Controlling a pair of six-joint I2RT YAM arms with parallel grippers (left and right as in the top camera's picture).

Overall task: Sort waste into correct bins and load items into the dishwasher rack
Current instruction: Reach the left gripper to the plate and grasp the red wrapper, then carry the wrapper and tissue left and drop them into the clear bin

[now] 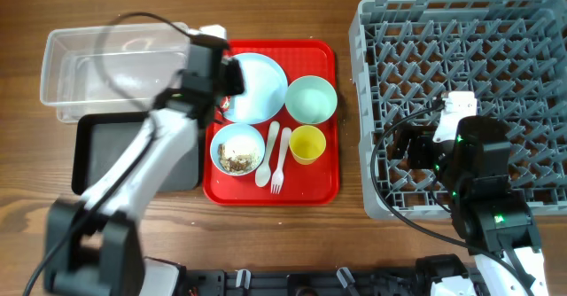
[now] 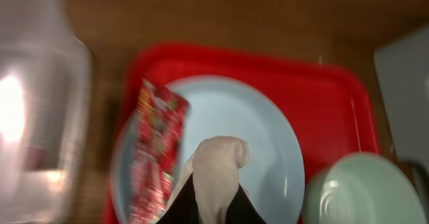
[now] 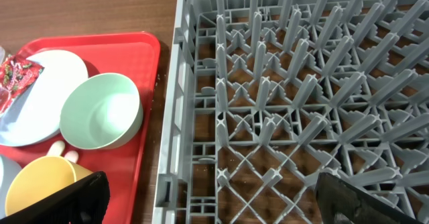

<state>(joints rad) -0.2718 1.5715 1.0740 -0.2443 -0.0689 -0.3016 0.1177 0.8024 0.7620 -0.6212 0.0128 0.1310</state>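
Observation:
My left gripper (image 1: 232,76) (image 2: 213,187) is shut on the small white tissue (image 2: 221,158) over the pale blue plate (image 1: 263,85) (image 2: 268,137). The red-and-white wrapper (image 2: 157,150) (image 3: 13,76) lies on the plate's left side. The plate, mint-green bowl (image 1: 311,98) (image 3: 100,110), yellow cup (image 1: 307,144) (image 3: 40,180), white spoon (image 1: 263,161), fork (image 1: 281,159) and a pale blue bowl (image 1: 237,150) holding beige food scraps sit on the red tray (image 1: 310,190). My right gripper (image 1: 416,150) (image 3: 214,204) is open and empty above the grey dishwasher rack (image 1: 461,48) (image 3: 301,83), near its left edge.
The clear tub (image 1: 89,61) (image 2: 33,117) stands at the back left. The shallow black tray (image 1: 106,145) lies in front of it, partly under my left arm. The rack holds no items. The left wrist view is blurred.

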